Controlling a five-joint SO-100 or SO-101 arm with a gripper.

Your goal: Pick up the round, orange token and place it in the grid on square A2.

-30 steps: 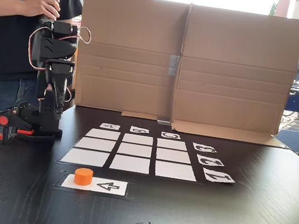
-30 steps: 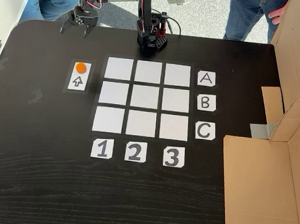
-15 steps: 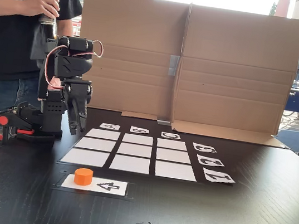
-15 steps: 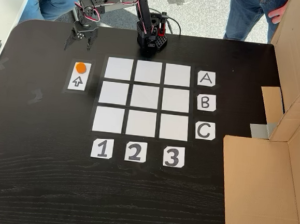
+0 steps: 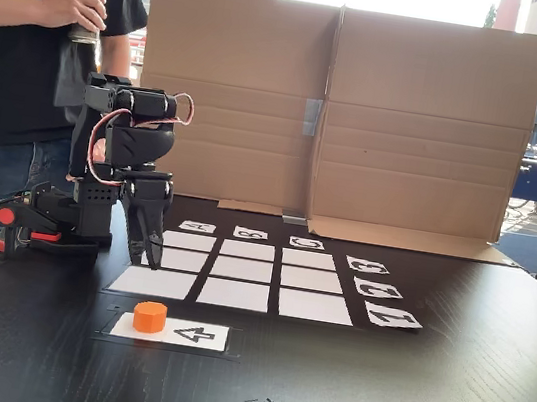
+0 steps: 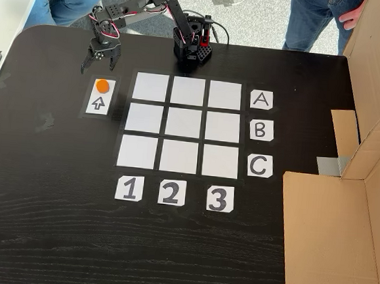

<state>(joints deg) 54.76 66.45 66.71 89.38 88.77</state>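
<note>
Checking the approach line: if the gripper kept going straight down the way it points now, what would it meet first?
Probably bare table just short of the arrow card; the open gripper hangs beside the orange token, though depth is unclear.

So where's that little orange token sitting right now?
In both fixed views the orange token sits on the white arrow card, beside the grid, with the open gripper just beyond it.
</note>
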